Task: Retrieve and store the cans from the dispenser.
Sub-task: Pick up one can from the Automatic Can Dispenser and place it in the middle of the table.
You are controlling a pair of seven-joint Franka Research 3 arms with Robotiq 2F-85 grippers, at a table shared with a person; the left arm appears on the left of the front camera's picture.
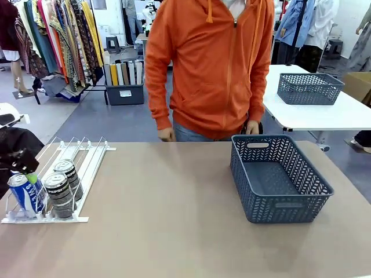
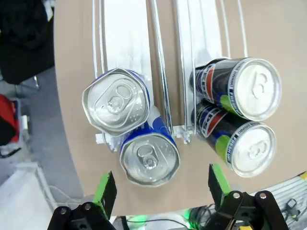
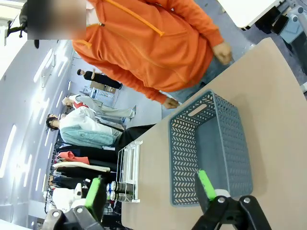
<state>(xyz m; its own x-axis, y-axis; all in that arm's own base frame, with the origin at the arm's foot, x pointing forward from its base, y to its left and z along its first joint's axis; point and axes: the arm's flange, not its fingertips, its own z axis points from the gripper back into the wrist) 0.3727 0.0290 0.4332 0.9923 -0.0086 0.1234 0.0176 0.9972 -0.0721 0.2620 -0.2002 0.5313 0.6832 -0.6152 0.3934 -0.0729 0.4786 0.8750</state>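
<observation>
Between the green-padded fingers of your left gripper, which stand wide apart and grip nothing, the gap faces the silver top of one of two slim blue aluminium drink cans, with the second touching it just behind. One lane over stand two dark brown-black cans with pale bands. All four sit at the robot-side end of the flat white and clear plastic rail dispenser, near the left edge of the tan table. Your right gripper hangs with fingers likewise spread and empty, facing the dark grey-blue mesh plastic basket, well apart from the dispenser. A person in an orange hooded jacket stands at the far edge
</observation>
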